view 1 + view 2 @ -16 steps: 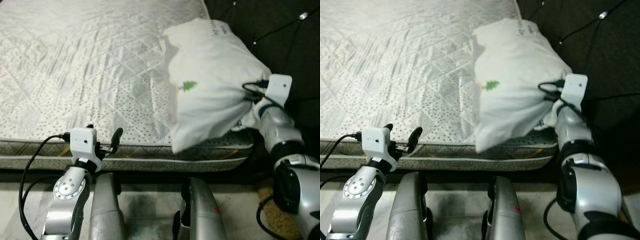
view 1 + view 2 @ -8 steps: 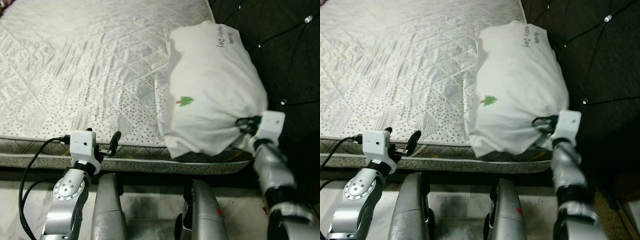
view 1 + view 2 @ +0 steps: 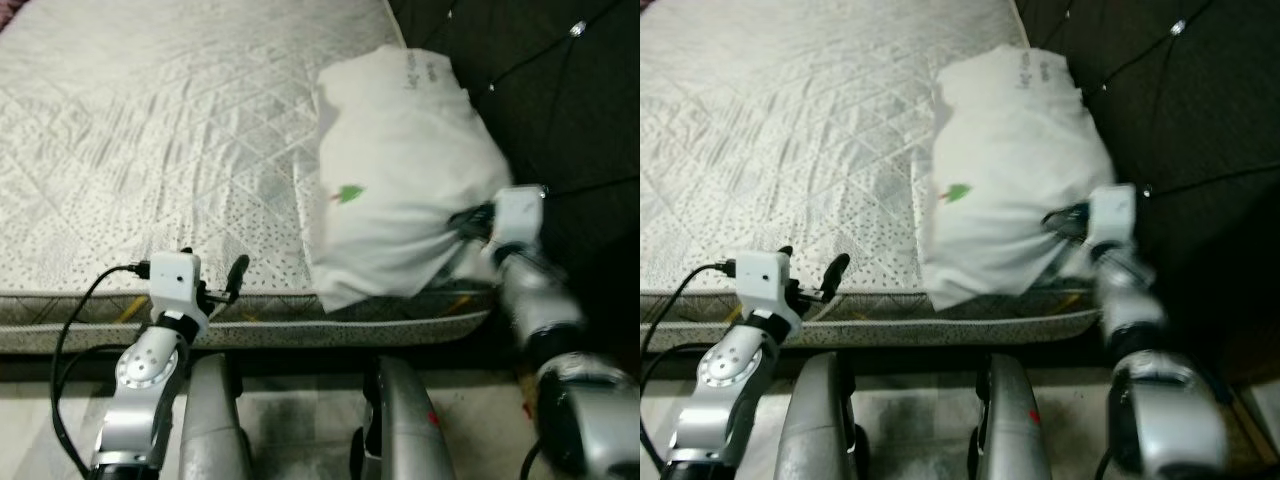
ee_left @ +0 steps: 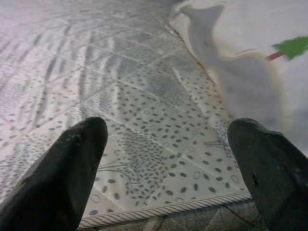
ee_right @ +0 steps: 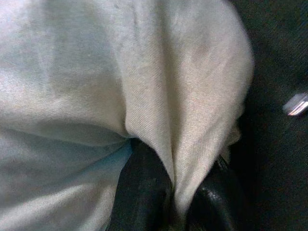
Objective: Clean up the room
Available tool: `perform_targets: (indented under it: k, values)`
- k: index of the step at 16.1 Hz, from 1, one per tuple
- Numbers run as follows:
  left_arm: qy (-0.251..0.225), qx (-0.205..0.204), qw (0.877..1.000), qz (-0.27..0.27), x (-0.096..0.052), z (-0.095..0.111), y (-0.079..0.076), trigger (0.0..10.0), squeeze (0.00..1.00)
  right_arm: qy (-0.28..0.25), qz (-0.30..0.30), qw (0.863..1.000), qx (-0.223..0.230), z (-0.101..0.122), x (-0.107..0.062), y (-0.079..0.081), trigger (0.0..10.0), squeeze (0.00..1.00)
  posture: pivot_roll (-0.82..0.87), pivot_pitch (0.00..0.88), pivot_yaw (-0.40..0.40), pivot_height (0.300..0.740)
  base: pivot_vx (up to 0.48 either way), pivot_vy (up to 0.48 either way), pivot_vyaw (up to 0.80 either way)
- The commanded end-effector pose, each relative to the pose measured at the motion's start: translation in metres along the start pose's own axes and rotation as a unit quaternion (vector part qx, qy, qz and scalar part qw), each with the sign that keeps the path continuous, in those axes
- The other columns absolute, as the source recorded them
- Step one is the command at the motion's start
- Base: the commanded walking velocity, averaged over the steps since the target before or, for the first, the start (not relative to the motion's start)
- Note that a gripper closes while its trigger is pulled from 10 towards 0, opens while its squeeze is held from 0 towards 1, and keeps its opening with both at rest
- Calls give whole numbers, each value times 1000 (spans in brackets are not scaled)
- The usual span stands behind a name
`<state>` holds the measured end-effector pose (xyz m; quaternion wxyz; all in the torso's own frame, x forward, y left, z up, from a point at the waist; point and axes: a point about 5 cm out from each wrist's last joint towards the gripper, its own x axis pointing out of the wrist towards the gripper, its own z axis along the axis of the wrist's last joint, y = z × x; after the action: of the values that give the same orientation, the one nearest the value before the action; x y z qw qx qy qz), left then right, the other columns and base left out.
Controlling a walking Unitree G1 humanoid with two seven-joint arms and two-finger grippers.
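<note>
at the right end of the mattress, up against the dark tufted headboard point(image 3: 560, 90), a white pillow point(image 3: 400, 190) with a small green tree print lies partly on the bed, its near end bulging out past the mattress edge. it sits there because the right gripper point(image 5: 175, 192) has a pinch of its cover: the two black fingers are closed tight on a fold of fabric near the pillow's right side, and the cloth gathers into creases toward that grip. judging from this, the pillow is being hauled or nudged by its cover toward the head of the bed as part of tidying, and it is not yet lying flat and square. a grip on loose fabric alone may let the filling sag or the cover slip.

the quilted mattress point(image 3: 150, 150) is otherwise bare except for something purple at its far left corner. the left gripper point(image 4: 166, 168) hovers low at the near edge of the mattress, fingers spread wide with nothing between them, apparently waiting.
</note>
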<state>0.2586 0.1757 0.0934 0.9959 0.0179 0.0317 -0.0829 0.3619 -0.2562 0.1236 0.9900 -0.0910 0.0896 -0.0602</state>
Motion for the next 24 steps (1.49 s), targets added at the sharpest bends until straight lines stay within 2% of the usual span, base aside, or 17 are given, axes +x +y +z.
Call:
perform_targets:
  k: [1,2,5,7,8,9,10,11,12,15,16,17,19,20,22,23,24]
  values:
    - [6,3,1000,10,-1,-4,5,10000,0,-51,-62,997,0,39,6,-28,0,0,98,33,-67,574,0,0,0]
    - [6,3,1000,13,0,-5,6,10000,0,-49,-109,992,31,50,6,-49,0,0,99,28,-71,574,0,0,0]
    - [6,1,1000,23,2,-6,7,10000,0,-55,-158,985,37,71,4,-80,0,0,90,23,-57,574,0,0,0]
    - [7,-3,1000,30,3,-7,8,10000,0,-46,-154,987,29,71,5,-83,0,0,81,20,-48,574,0,0,0]
    - [8,-5,999,33,5,-7,9,10000,0,-23,-133,991,19,61,6,-77,0,0,58,14,-36,574,0,0,0]
    - [6,-6,999,34,8,-6,11,10000,0,6,-90,996,-3,46,7,-64,3333,0,50,10,-31,574,0,0,0]
    - [4,-6,999,34,10,-5,12,10000,0,19,-74,997,-13,39,7,-59,7373,0,43,6,-29,574,0,0,0]
    - [0,-7,999,34,14,-3,13,10000,0,47,-45,998,-27,22,6,-49,10000,0,35,1,-35,574,0,0,0]
    - [0,-8,999,36,17,-4,14,10000,0,73,-20,997,-36,1,3,-38,10000,0,32,0,-42,574,0,0,0]
    - [-1,-11,999,43,16,-5,17,10000,0,80,23,996,-28,-24,-3,-15,10000,0,23,0,-40,574,0,0,0]
    - [0,-11,999,46,16,-7,19,10000,0,74,20,997,-16,-28,-4,-10,10000,957,19,0,-44,574,0,0,0]
    - [-1,-11,998,54,16,-8,21,10000,0,57,6,998,8,-31,-6,-1,10000,1000,22,0,-60,574,0,0,0]
    - [-9,-13,998,63,18,-4,21,10000,0,34,8,999,20,-31,-8,9,10000,1000,36,12,-64,574,0,0,0]
    - [-16,-30,998,61,16,0,21,10000,0,-1,7,1000,6,-34,-15,23,10000,1000,36,15,-64,574,0,0,0]
    - [-11,-26,998,59,11,-5,22,10000,0,-28,-21,999,-38,-43,-29,33,10000,1000,28,21,-67,574,0,0,0]
    - [-8,-27,998,64,7,-7,24,10000,0,-26,5,999,-23,-49,-39,40,10000,1000,18,27,-70,574,0,0,0]
    - [-7,-23,998,66,5,-7,23,10000,0,-44,16,998,-35,-47,-46,42,10000,1000,17,34,-72,574,0,0,0]
